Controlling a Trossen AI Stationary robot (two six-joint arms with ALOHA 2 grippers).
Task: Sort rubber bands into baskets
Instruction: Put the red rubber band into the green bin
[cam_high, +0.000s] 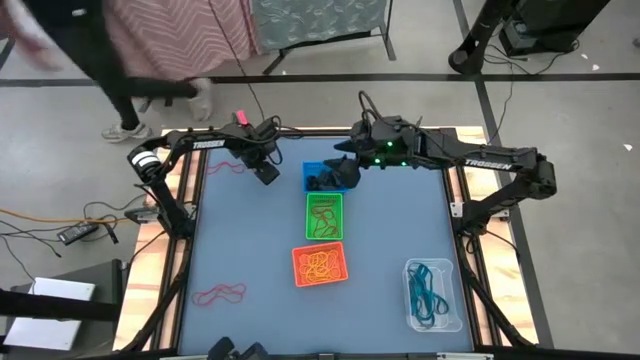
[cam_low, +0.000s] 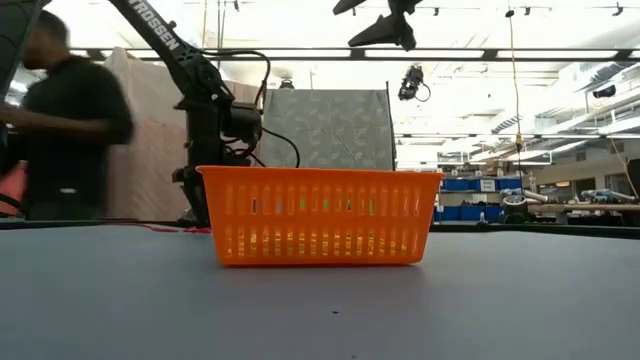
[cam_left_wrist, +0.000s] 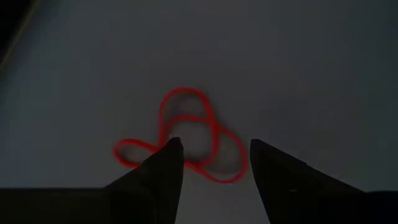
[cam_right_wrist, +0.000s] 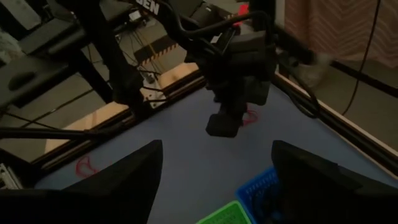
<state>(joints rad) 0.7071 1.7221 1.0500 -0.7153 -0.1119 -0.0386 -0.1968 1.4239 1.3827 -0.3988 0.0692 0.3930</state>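
A tangle of red rubber bands (cam_left_wrist: 189, 134) lies flat on the blue-grey table at the far left; it also shows in the high view (cam_high: 225, 165). My left gripper (cam_left_wrist: 214, 149) is open just over it, one finger on either side of the tangle's near part; it also shows in the high view (cam_high: 267, 172). My right gripper (cam_right_wrist: 214, 165) is open and empty over the blue basket (cam_high: 322, 178), which holds dark bands. The green basket (cam_high: 324, 216) and the orange basket (cam_high: 320, 264) stand in a row toward the near edge. A clear tub (cam_high: 432, 293) holds teal bands.
More red bands (cam_high: 220, 294) lie loose at the near left. In the low view the orange basket (cam_low: 320, 215) stands in front of the left arm (cam_low: 215, 120). A person (cam_low: 65, 120) walks beyond the table's far left edge. Bare table lies on the right.
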